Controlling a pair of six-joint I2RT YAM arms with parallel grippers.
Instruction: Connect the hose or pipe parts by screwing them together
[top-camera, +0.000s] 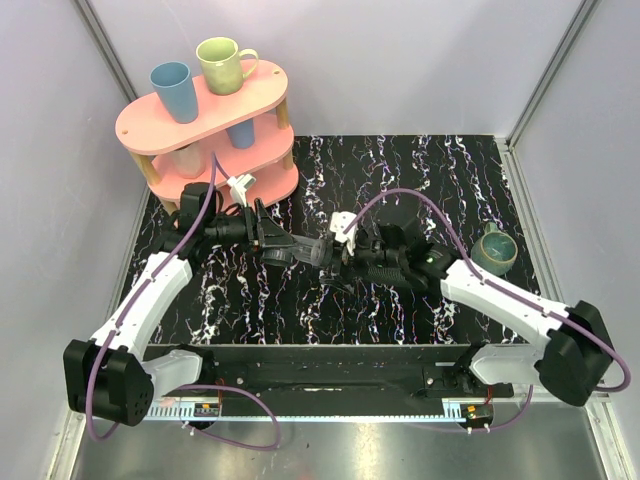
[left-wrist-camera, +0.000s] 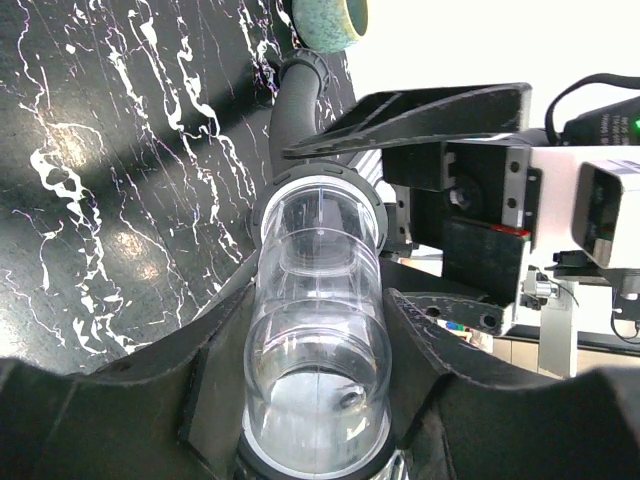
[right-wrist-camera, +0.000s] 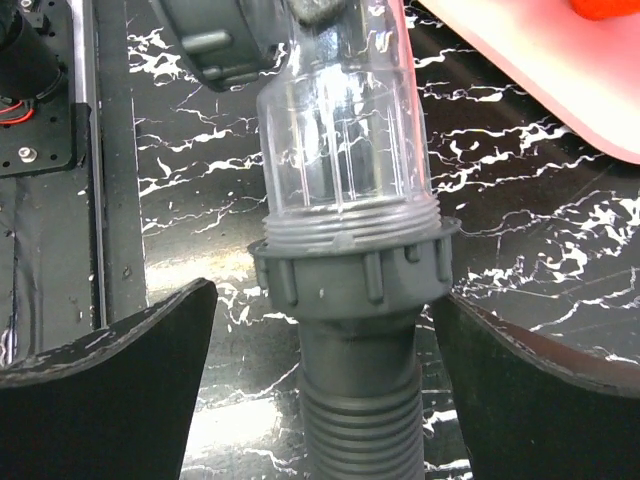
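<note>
Though glossy, black veined tabletop (top-camera: 420, 170) under hose (right-wrist-camera: 370, 440), inside 3 pale walls (top-camera: 400, 60).

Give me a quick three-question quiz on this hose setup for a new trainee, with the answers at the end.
1. True or false: the fingers of the right gripper stand open on either side of the grey collar, not touching it.
2. What is the left gripper shut on? A) the clear fitting B) a teal mug C) a purple cable
3. How many cups stand on the top tier of the pink shelf?
Key: 1 true; 2 A; 3 two, the blue cup and the green cup.
</note>
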